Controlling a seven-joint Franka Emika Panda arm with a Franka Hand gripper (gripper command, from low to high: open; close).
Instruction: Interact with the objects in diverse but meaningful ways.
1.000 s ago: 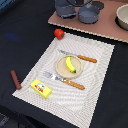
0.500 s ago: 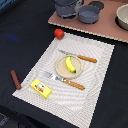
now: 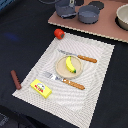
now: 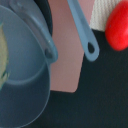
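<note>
Hovering over the far corner of the bench, the wrist camera looks down on the two-handled pot [image 4: 22,70], the long pan handle [image 4: 84,31] and the red tomato [image 4: 118,24]; the pincer itself is out of both views, so its opening cannot be told. Nearest in the exterior view: yellow block [image 3: 41,88], sausage [image 3: 15,79], then the banana [image 3: 70,65] on its plate [image 3: 60,68] between fork [image 3: 63,80] and knife [image 3: 78,56]. Judgement: a pan-handle grasp looks likely; centre over the handle, clear of the pot rim.
</note>
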